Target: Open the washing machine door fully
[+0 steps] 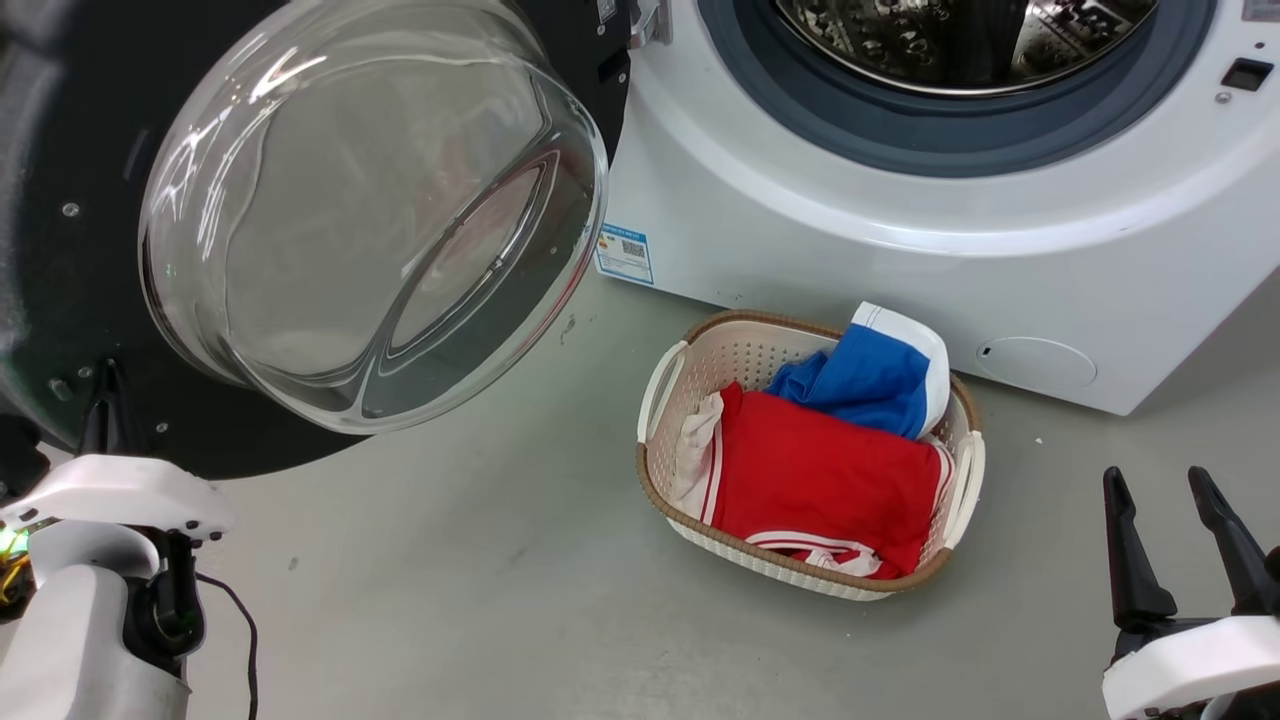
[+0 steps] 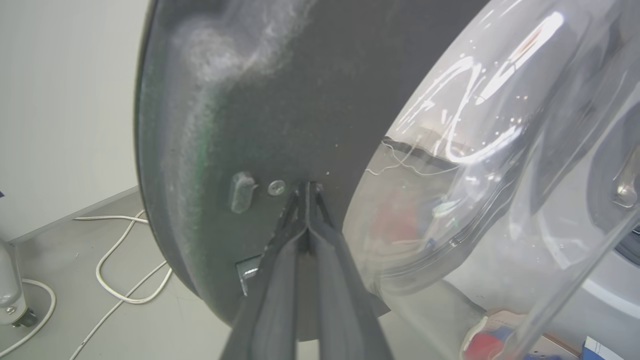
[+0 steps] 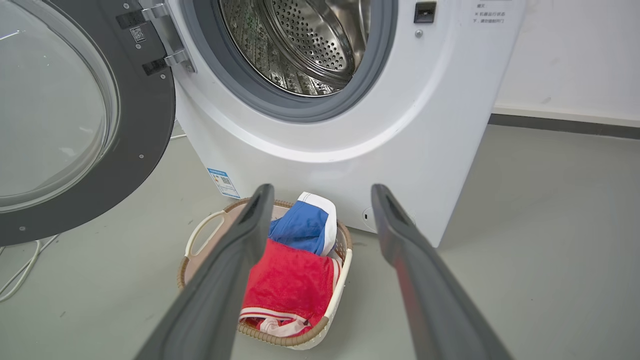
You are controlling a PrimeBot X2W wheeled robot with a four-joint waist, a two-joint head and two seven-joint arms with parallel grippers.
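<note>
At the far left, the left gripper [image 2: 306, 191] has its two dark fingers drawn together with no gap between them and nothing caught there. Their tips meet at the inner face of the washing machine door [image 1: 70, 150], just beside a small screw [image 2: 276, 187]. The wrist view is close and blurred, so they seem to touch the black rim, though that is not certain. The door is swung out to the left of the washer [image 1: 900, 260], well away from the opening. Its inner side is turned toward the head camera, and the clear glass bowl [image 1: 370, 200] bulges out from its wide black rim. A white cable [image 2: 120, 260] lies on the grey floor [image 1: 450, 580] beyond the door's outer edge. The metal hinge [image 3: 172, 50] joins the door to the washer front, with a small blue-edged sticker [image 1: 625, 255] below it. Further right, the grey rubber ring [image 1: 950, 140] surrounds the bare steel drum [image 1: 960, 40]. In front of the washer a pale basket [image 1: 660, 385] sits on the floor, holding a red garment [image 1: 820, 480] and a blue one [image 1: 860, 380]. A small round white flap [image 1: 1035, 362] is low on the washer front. At the lower right, the right gripper [image 1: 1155, 480] hangs above the floor with its fingers spread apart and holding nothing.
</note>
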